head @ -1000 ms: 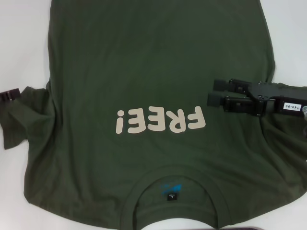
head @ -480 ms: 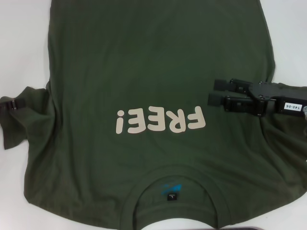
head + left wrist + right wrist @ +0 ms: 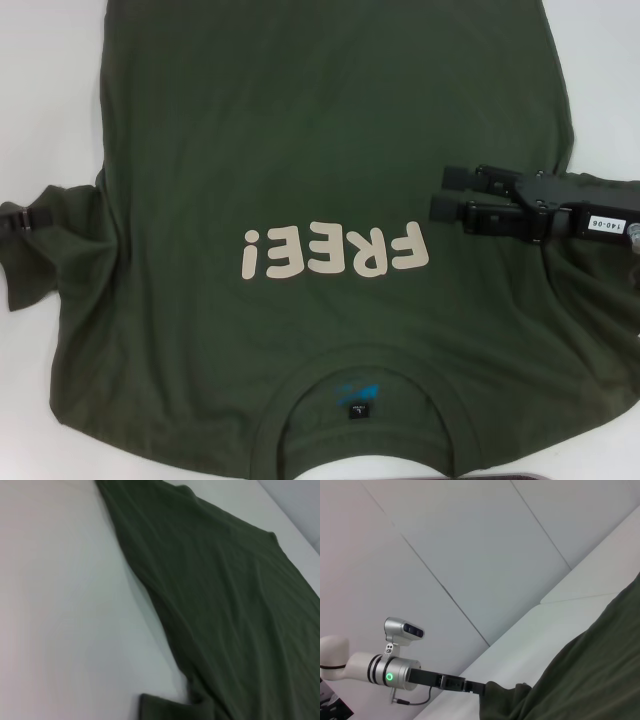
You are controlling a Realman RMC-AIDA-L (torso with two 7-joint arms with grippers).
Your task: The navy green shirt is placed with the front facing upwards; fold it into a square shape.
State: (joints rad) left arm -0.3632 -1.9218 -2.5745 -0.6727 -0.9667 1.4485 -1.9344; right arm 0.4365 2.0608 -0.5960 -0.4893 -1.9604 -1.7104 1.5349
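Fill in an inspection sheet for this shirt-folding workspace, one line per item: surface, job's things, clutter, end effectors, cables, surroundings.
Surface: plain white table, bare beside the cloth.
Job's things: large dark olive-green cotton shirt lying front up, cream "FREE!" lettering showing, round collar nearest the robot.
Clutter: dark strip at the near edge, unidentifiable.
End effectors: left end effector at the bunched left sleeve, its state unclear; right end effector over the shirt's right side, fingers apart, holding nothing visible.
Cables: thin lead under the left arm's wrist.
Surroundings: pale panelled wall.
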